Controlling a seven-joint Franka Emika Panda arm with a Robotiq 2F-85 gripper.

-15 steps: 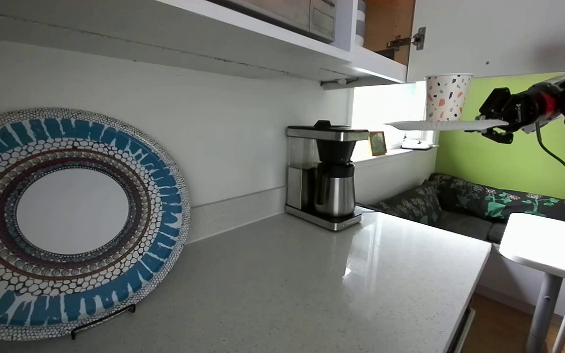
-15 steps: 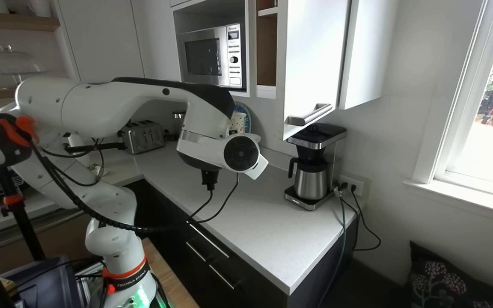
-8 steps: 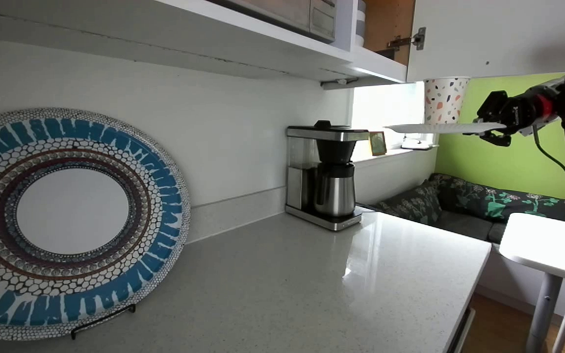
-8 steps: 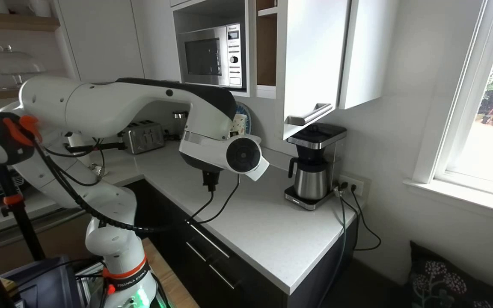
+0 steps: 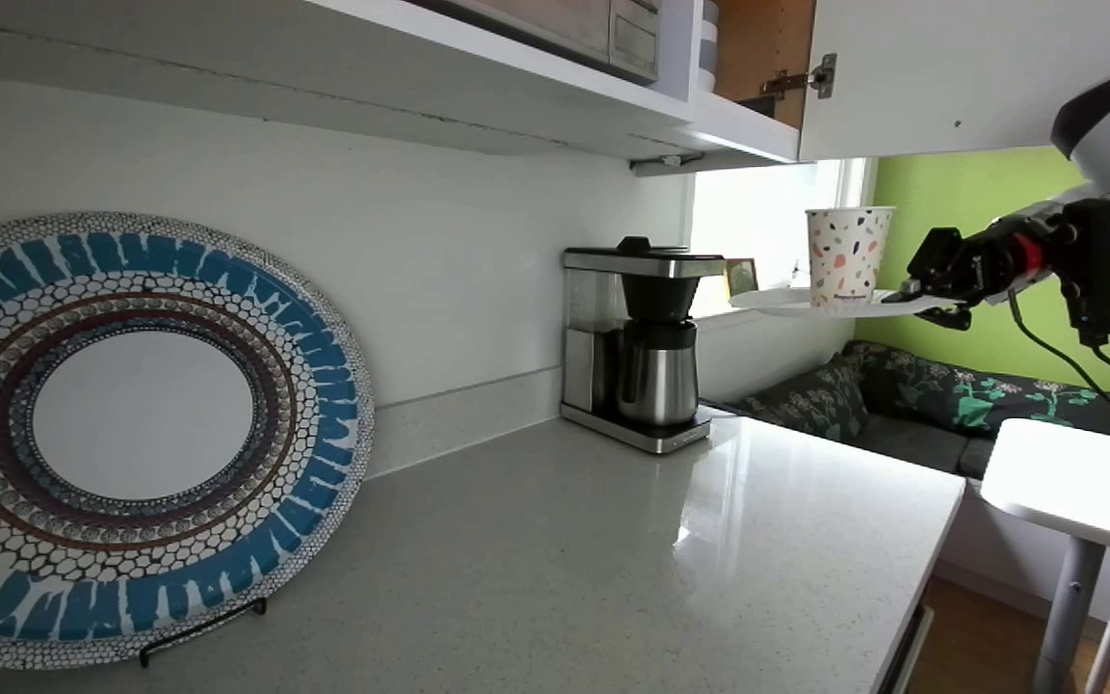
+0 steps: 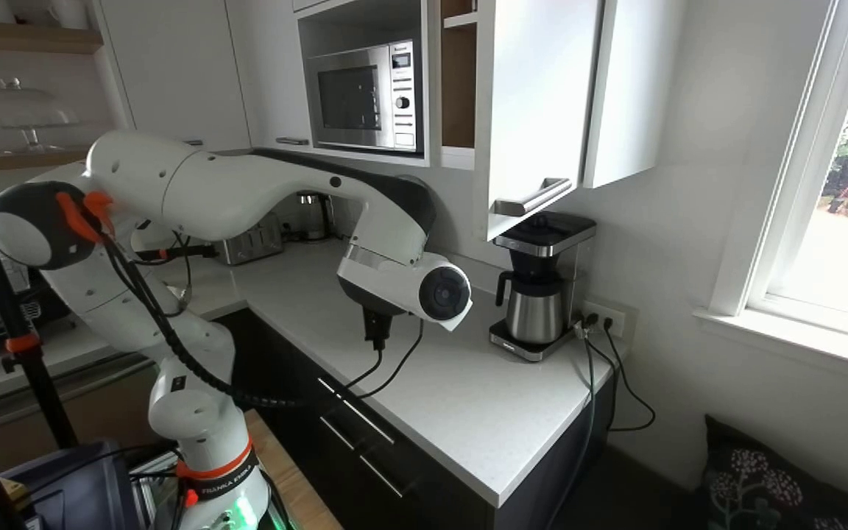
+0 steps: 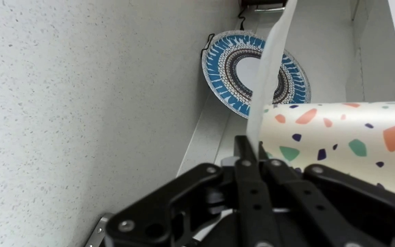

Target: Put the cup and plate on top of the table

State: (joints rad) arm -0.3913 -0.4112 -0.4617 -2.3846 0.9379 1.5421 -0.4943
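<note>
Clamping the edge of the white plate (image 5: 789, 305), the end effector (image 7: 252, 147) holds it in the air, nearly level, well above the pale speckled surface (image 5: 555, 569). The patterned cup (image 5: 847, 257) stands upright on the plate, near the end effector. A coffee maker (image 5: 659, 371) stands on the surface, and a large blue dish (image 5: 144, 419) is propped upright there.

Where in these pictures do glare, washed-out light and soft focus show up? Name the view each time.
In an exterior view, bright reflections streak the glossy countertop; in both exterior views, the window is overexposed, with large areas near white; in the wrist view, the gripper blurs toward the bottom edge, and the plate it pinches looks soft.
</note>
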